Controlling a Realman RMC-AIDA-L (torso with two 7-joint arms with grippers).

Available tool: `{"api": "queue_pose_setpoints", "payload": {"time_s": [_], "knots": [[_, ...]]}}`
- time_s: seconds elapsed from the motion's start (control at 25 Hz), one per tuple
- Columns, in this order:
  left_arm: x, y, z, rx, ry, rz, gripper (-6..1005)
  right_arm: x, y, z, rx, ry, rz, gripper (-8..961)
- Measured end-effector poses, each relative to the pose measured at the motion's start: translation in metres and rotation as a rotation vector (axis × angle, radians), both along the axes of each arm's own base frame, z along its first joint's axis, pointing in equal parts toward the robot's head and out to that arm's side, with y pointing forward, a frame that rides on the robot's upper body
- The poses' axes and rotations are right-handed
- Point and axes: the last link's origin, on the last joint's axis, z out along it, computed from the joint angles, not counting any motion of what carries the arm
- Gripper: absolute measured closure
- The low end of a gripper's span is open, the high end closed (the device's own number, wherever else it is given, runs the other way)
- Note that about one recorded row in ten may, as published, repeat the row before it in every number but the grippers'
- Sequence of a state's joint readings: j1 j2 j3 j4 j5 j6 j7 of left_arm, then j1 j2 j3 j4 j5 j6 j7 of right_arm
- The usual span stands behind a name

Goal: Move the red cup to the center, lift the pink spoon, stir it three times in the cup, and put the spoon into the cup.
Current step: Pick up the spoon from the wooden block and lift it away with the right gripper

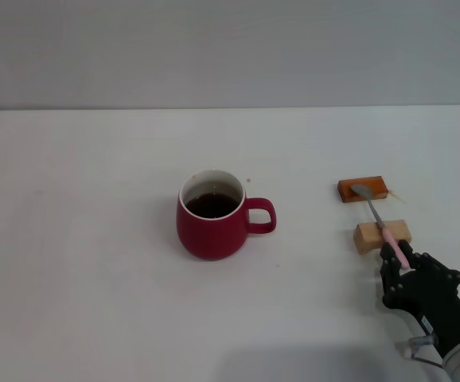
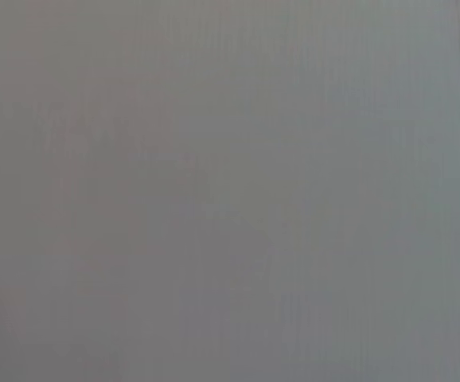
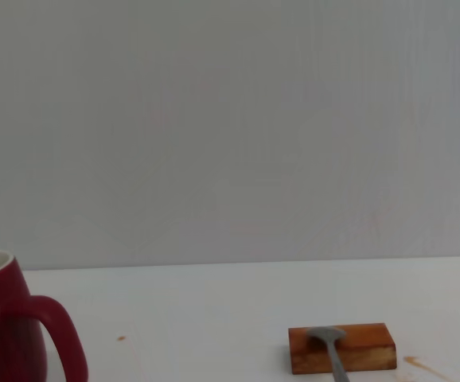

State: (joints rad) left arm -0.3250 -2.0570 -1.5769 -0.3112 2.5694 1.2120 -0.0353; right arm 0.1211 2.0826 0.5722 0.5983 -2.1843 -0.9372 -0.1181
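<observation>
The red cup (image 1: 212, 216) stands upright near the middle of the white table (image 1: 95, 278), with dark liquid inside and its handle toward the right. It also shows at the edge of the right wrist view (image 3: 7, 334). The pink spoon (image 1: 381, 223) lies across two wooden blocks at the right. Its silver bowl (image 3: 325, 336) rests on the orange-brown block (image 1: 363, 189) and its neck on the tan block (image 1: 382, 235). My right gripper (image 1: 405, 261) is at the near end of the pink handle, low over the table. My left gripper is out of view.
The orange-brown block also shows in the right wrist view (image 3: 342, 348). A grey wall (image 1: 230, 48) rises behind the table's far edge. The left wrist view shows only a plain grey surface (image 2: 230, 191). Small brown specks lie near the cup.
</observation>
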Motion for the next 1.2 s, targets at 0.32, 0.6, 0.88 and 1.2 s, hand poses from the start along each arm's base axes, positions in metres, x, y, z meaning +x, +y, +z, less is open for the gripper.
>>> {"api": "queue_pose_setpoints", "payload": {"time_s": [0.32,0.6,0.88,1.2], "knots": [[0.0005,-0.0004,0.0008,0.004,-0.001,-0.003,152,-0.0008,-0.0002,0.0004,0.002,0.0,0.006,782],[0.0004,-0.0006,0.0009,0.005,-0.002,-0.003,152,-0.0006,-0.0004,0.0007,0.002,-0.002,0.008,790],[0.0008,-0.0006,0.0002,0.004,-0.003,-0.004,152,0.002,-0.0001,0.002,0.006,-0.007,0.0,791],[0.0008,-0.0005,0.0,0.003,-0.003,-0.004,152,0.0026,0.0013,0.0021,0.004,-0.012,-0.001,791]]}}
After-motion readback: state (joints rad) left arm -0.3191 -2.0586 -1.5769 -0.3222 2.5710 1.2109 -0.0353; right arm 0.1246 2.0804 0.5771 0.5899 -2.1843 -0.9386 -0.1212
